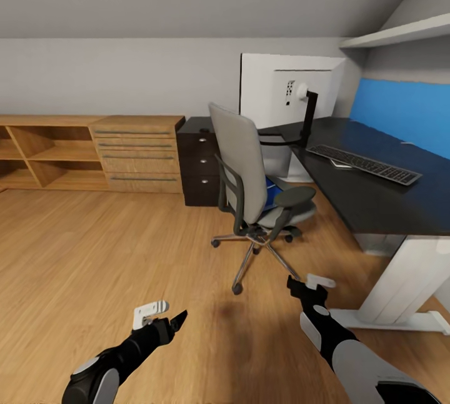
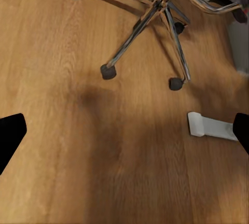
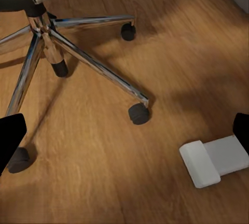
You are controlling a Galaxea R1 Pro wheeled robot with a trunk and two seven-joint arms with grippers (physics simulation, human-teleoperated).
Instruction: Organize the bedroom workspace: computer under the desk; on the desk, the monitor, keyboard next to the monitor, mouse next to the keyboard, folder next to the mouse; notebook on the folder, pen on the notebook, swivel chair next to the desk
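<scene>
A: From the head camera, what stands in the room?

B: The grey padded swivel chair (image 1: 250,179) with black armrests and a chrome star base sits on the wood floor (image 1: 94,254), just beside the long black desk (image 1: 369,192) with white legs and a blue back panel. A flat bright blue folder (image 1: 270,195) lies on the chair's seat. On the desk, the slim dark keyboard (image 1: 364,163) rests near the wide monitor (image 1: 284,95), which shows its light grey-white back and black stand. A low oak shelving unit (image 1: 87,153) and a dark drawer cabinet (image 1: 199,167) line the far wall.

A: And the arms?

B: Both hang low over the floor. The left gripper (image 1: 177,321) and the right gripper (image 1: 292,284) hold nothing; their spread cannot be judged here.

A: The left wrist camera?

B: Its two black fingertips (image 2: 10,136) stand far apart at the frame edges, jaws released, above bare floor. The chair's chrome legs and casters (image 2: 150,22) lie ahead, with a white desk foot (image 2: 212,126) near.

A: The right wrist camera?

B: Again the fingertips (image 3: 10,136) are wide apart and empty. The chair base (image 3: 78,53) is close, and the white desk foot (image 3: 212,162) lies beside it.
</scene>
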